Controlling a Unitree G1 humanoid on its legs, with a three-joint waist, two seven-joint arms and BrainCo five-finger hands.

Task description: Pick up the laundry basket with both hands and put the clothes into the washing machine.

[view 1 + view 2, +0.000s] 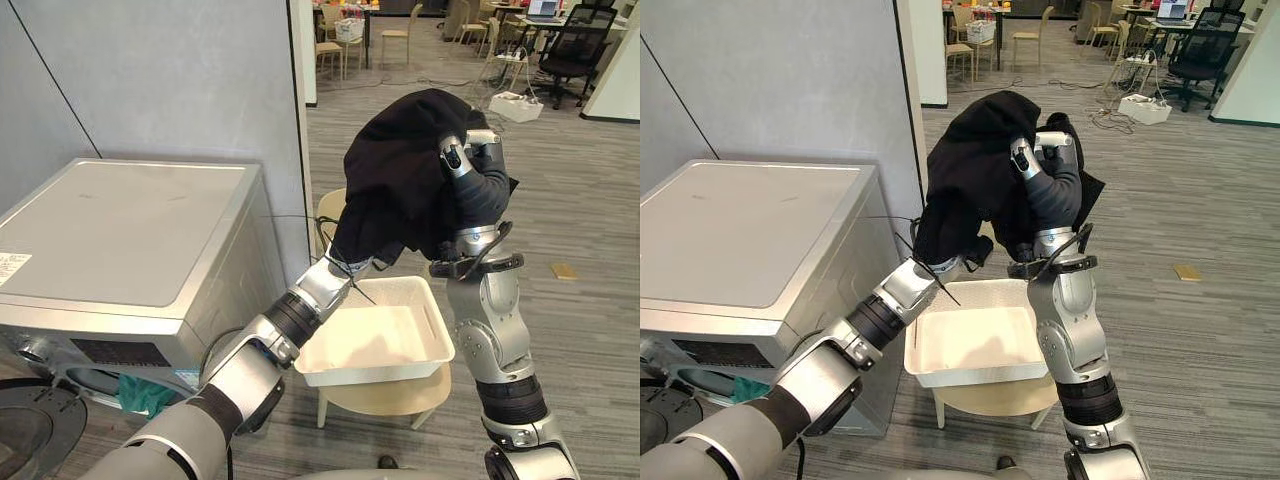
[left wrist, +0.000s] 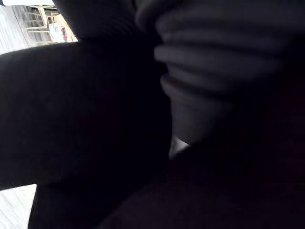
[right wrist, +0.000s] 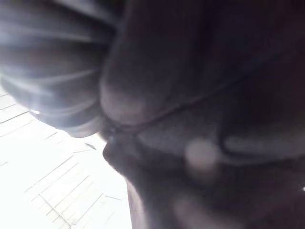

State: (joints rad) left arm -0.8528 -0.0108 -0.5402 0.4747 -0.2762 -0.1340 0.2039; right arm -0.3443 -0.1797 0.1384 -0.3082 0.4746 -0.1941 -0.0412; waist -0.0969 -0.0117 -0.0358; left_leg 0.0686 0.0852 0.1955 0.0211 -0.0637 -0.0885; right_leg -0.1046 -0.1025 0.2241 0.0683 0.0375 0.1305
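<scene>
Grey plank floor (image 1: 580, 200) and a pale partition wall (image 1: 150, 70) frame a laundry corner of an open office. Left of the laundry basket (image 1: 372, 376) stands the washing machine (image 1: 120, 230), its round door (image 1: 30, 430) swung open low down and a teal cloth (image 1: 145, 395) showing in the drum mouth. The left hand (image 2: 224, 71) reaches up from the machine's side of the basket into the lower edge of a black garment (image 1: 400, 170), which hangs bunched in the air straight above the basket and clear of it. The white basket sits on a round pale stool (image 1: 380, 398) with nothing visible inside. At the basket's right the right arm rises, and the right hand (image 3: 52, 57) goes into the upper folds of the same garment. Cloth wraps both hands, the right clamped on it; whether the left is clamped on it or merely carrying it cannot be told.

Judging by this, the step in hand is the transfer of the clothes: the garment is out of the basket and not yet in the machine. The next move calls for regrasping the bundle in the air above the basket, before swinging it leftward and well down to the open drum, keeping trailing cloth clear of the door.
</scene>
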